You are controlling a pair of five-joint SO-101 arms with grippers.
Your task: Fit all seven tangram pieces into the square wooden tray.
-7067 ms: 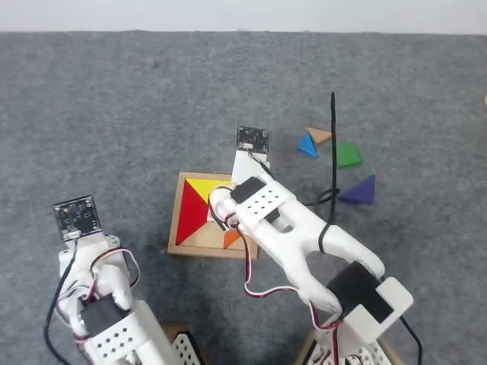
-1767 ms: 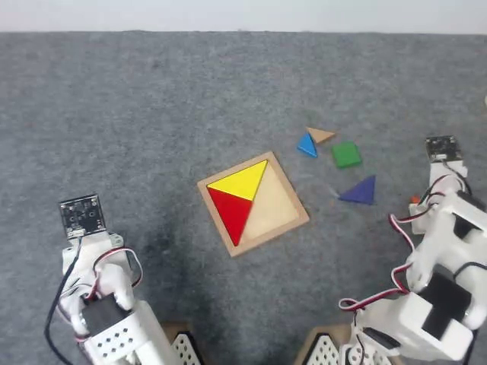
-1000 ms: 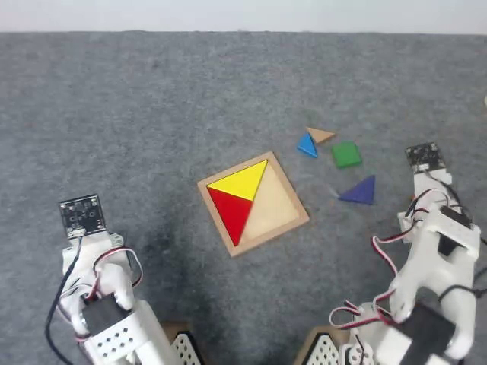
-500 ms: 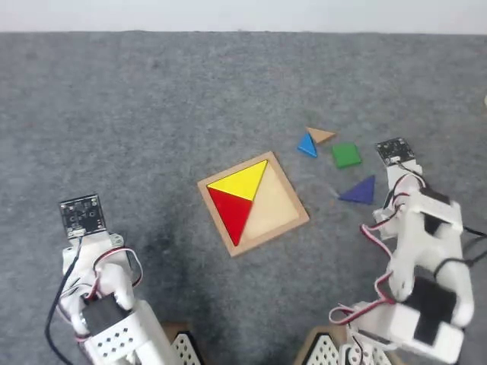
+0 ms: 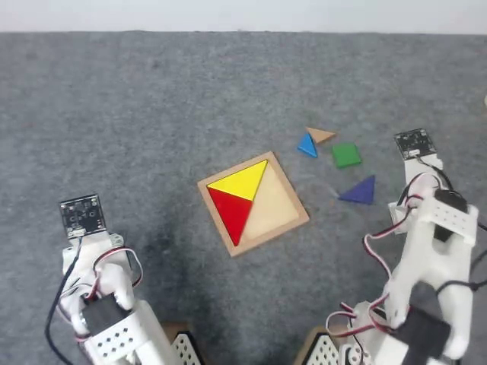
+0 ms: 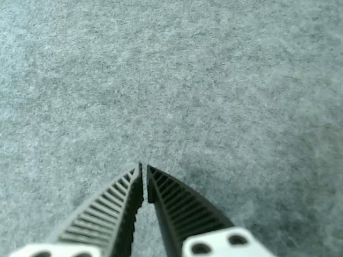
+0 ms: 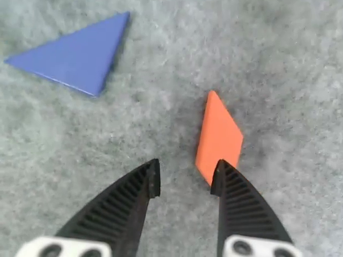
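The square wooden tray [image 5: 288, 205] lies turned at an angle mid-table. It holds a yellow triangle [image 5: 240, 182] and a red triangle [image 5: 229, 213]. A small blue triangle [image 5: 307, 145], a tan triangle [image 5: 320, 135], a green square [image 5: 347, 155] and a dark blue triangle [image 5: 360, 191] lie loose to its right. My right gripper [image 7: 186, 179] is open low over the carpet. An orange parallelogram [image 7: 218, 136] lies just ahead of one fingertip [image 7: 218, 174], and the dark blue triangle [image 7: 75, 53] lies farther off. My left gripper [image 6: 143, 172] is shut over bare carpet at the lower left.
Grey carpet [image 5: 137, 114] covers the whole table. The right arm [image 5: 434, 228] stands at the right edge, just right of the loose pieces. The left arm [image 5: 95, 281] sits at the front left, well away from the tray.
The right arm left the tray, which now lies turned, with the orange piece out of it. In the last second its wrist swung left towards the dark blue triangle, then back right. The left arm stayed still.
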